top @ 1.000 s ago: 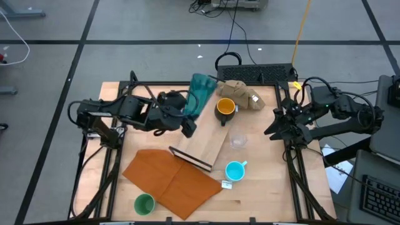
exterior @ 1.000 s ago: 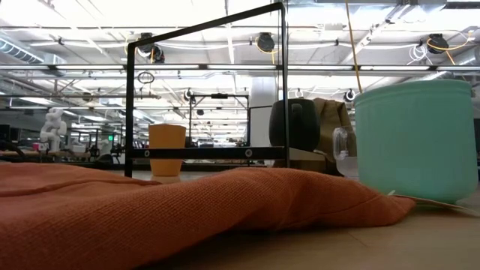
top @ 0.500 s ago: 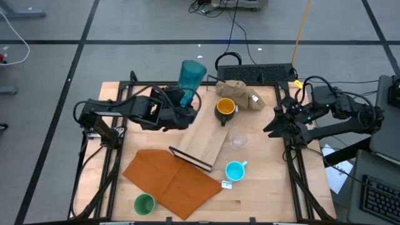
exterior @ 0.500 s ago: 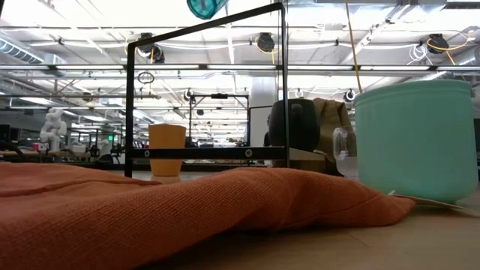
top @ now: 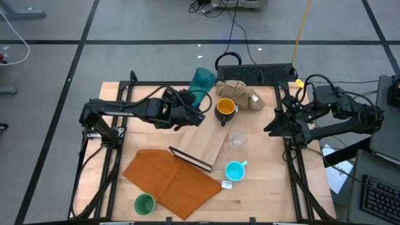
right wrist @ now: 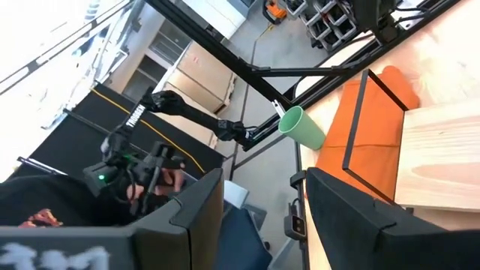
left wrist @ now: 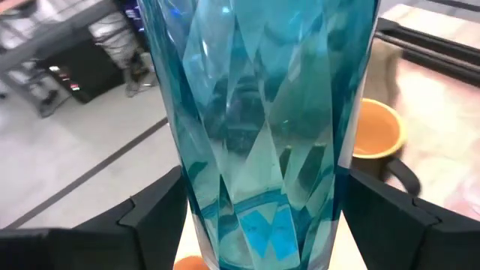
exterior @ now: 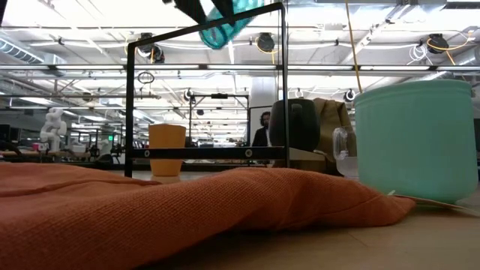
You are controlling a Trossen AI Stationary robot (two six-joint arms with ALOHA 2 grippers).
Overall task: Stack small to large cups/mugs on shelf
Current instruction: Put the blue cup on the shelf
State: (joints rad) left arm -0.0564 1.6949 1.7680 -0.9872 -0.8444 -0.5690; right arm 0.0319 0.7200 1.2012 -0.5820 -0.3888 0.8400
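text: none readable | labels: none readable | numbers: none | signs: none

In the left wrist view the teal tumbler (left wrist: pixel 262 127) is cut off above and below. In the low view the orange cup (exterior: pixel 166 149) is partly crossed by a black frame bar (exterior: pixel 206 152), and the light blue mug (exterior: pixel 417 139) is clipped at the edge.

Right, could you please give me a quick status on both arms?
Left claw shut on teal tumbler, held aloft, tilted. Right claw open, idle at table's right edge. Yellow-lined mug sits on shelf near the tumbler.
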